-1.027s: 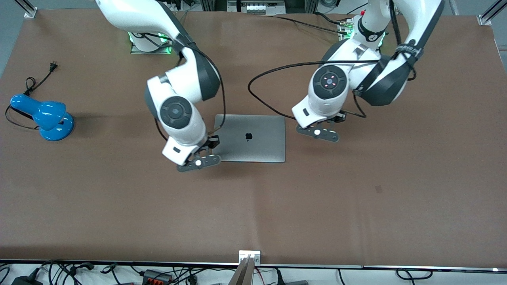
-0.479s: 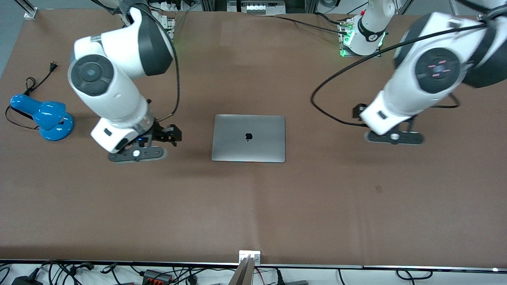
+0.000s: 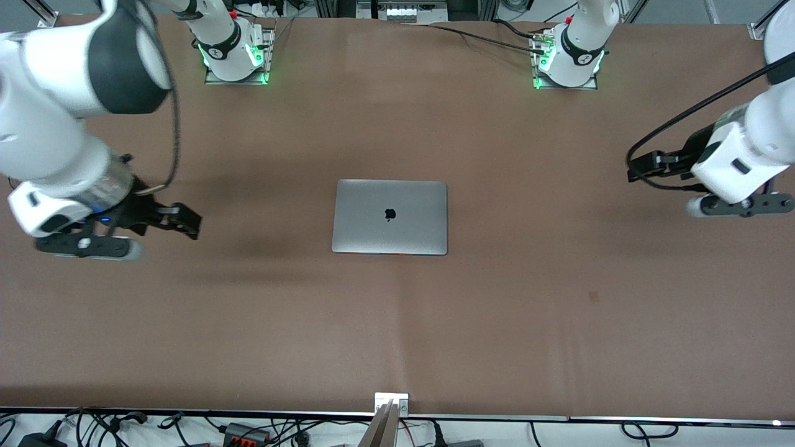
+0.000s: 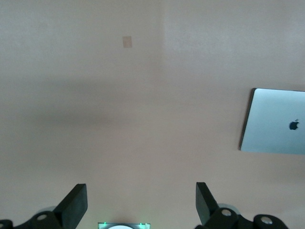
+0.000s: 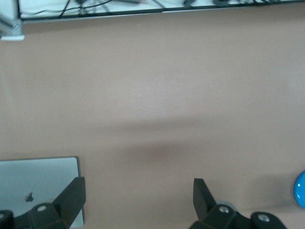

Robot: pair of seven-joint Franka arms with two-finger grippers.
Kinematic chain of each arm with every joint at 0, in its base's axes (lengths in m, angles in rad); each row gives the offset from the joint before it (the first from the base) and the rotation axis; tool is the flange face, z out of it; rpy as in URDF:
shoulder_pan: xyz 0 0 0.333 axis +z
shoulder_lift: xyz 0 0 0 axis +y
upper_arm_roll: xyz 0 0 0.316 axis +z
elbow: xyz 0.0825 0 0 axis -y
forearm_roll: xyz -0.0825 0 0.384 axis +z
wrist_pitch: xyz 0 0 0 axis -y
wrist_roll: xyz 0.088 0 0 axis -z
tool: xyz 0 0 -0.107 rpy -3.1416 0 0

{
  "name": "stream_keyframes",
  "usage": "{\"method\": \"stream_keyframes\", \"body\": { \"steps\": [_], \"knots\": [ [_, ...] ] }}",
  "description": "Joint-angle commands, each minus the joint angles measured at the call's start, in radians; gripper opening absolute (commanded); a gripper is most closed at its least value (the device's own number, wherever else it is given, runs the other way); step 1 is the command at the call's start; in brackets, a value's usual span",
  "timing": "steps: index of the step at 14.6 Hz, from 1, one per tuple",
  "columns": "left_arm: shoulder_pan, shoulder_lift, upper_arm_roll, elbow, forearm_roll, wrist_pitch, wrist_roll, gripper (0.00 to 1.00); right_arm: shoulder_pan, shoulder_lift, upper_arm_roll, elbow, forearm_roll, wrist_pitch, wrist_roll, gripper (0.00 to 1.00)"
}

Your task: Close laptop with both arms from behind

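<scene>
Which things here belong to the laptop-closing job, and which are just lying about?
Job:
- laptop, lid shut flat mid-table
- left gripper, open, over the table's left-arm end
- right gripper, open, over the right-arm end

Lying about:
- blue lamp, only an edge showing in the right wrist view

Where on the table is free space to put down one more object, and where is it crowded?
Free: the wide brown strip between the closed laptop and the table edge nearest the front camera, and the patch between the laptop and the arm bases. Crowded: the table ends, where the right gripper and left gripper hover, fingers open.
</scene>
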Motion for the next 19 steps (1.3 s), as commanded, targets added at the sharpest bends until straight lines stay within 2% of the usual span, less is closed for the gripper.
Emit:
{"method": "stream_keyframes", "body": {
  "steps": [1,2,3,5,9,11,13,16,19],
  "knots": [
    [-0.162,-0.107,0.224,-0.111,-0.039,0.035,0.133,1.00,-0.107,-0.040,0.043,-0.025,0.026,-0.005,-0.006,1.00],
    [-0.206,-0.143,0.276,-0.166,-0.039,0.077,0.172,1.00,-0.150,-0.053,0.069,-0.028,0.023,-0.005,-0.009,1.00],
    [-0.229,-0.189,0.299,-0.241,-0.037,0.129,0.189,1.00,-0.194,-0.067,0.100,-0.031,0.020,-0.006,-0.012,1.00],
    [-0.233,-0.268,0.301,-0.359,-0.036,0.227,0.184,1.00,-0.289,-0.096,0.161,-0.057,0.017,-0.008,-0.039,1.00],
    [-0.231,-0.251,0.287,-0.338,-0.008,0.234,0.178,1.00,-0.423,-0.118,0.266,-0.068,-0.006,-0.023,-0.130,1.00],
    [-0.231,-0.247,0.287,-0.332,-0.008,0.230,0.178,1.00,-0.422,-0.125,0.269,-0.068,-0.067,-0.066,-0.182,1.00],
    [-0.230,-0.250,0.286,-0.329,-0.010,0.223,0.177,1.00,-0.421,-0.148,0.269,-0.072,-0.092,-0.154,-0.194,1.00],
    [-0.231,-0.248,0.286,-0.312,-0.013,0.207,0.187,1.00,-0.425,-0.234,0.266,-0.214,-0.093,-0.122,-0.202,1.00],
    [-0.231,-0.253,0.267,-0.311,-0.011,0.198,0.177,1.00,-0.420,-0.395,0.264,-0.469,-0.098,0.045,-0.248,1.00]
  ]
}}
